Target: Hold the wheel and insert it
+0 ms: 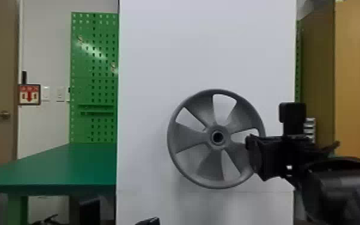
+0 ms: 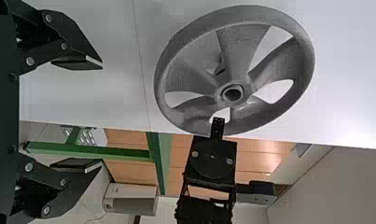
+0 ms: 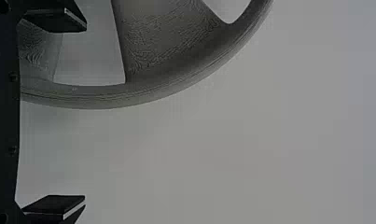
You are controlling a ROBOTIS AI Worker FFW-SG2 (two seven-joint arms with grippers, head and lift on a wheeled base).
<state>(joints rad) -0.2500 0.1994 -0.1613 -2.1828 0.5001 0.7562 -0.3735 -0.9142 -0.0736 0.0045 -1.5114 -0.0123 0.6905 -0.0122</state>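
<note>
Green pegboard [image 1: 94, 89] behind a green table [image 1: 68, 167], beside a tall white panel [image 1: 146, 74].

green table [image 1: 59, 167], left | pegboard [image 1: 96, 74] behind it | door [image 1: 0, 74], far left | sign [image 1: 29, 94] beside it

wheel [image 1: 190, 138] before panel [image 1: 200, 48] — table [image 1: 68, 167] at left

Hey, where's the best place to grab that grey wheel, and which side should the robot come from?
Probably the outer rim on the robot's right, coming in from that side. The wheel stands upright, its hub facing the robot, and openings between its spokes should let one finger go inside the rim, one outside.
</note>
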